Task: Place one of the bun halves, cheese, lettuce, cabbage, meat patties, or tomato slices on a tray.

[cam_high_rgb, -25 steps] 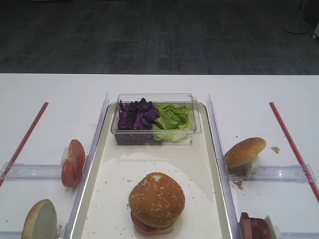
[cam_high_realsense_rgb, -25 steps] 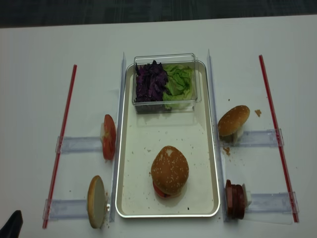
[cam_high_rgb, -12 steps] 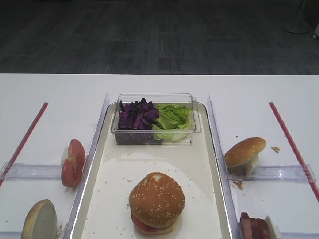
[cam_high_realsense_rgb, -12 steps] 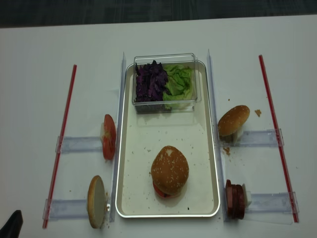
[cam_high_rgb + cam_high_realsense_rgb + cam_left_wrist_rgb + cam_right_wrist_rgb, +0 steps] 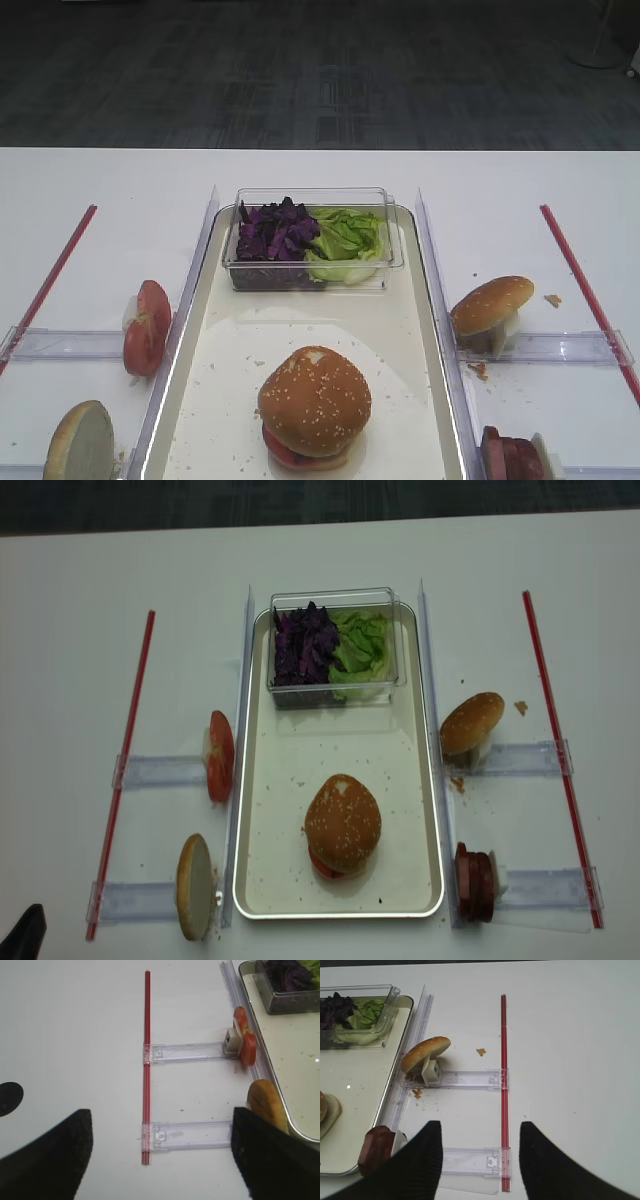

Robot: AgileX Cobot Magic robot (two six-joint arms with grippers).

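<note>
Three bun halves show: the seeded bun top with a pale bare patch [image 5: 343,822] sits on a stack in the near half of the tray [image 5: 300,750], a second seeded bun top [image 5: 472,722] leans on a clear holder just right of the tray, and a bun half with a pale cut face [image 5: 195,886] stands on edge just left of the tray's near corner. Red tomato slices [image 5: 219,756] stand on edge on the left; how many are pressed together there cannot be told. A stack of meat patties [image 5: 475,882] stands on the right near the tray's near corner, three or so, the count unclear. One clear plastic box [image 5: 333,645] rests at the far end of the tray, with purple cabbage [image 5: 303,643] in its left part and lettuce [image 5: 362,645] in its right. Two red strips [image 5: 123,770] lie lengthwise, one on each side of the desk [image 5: 80,600], well apart from the tray. The middle of the tray, between box and stack, is bare but for crumbs. The right end effector [image 5: 479,1160] hangs over the desk right of the patties, its jaws partly apart with nothing between them. The left end effector [image 5: 160,1160] hangs over the desk left of the cut-face bun, jaws spread wide and gripping nothing.
</note>
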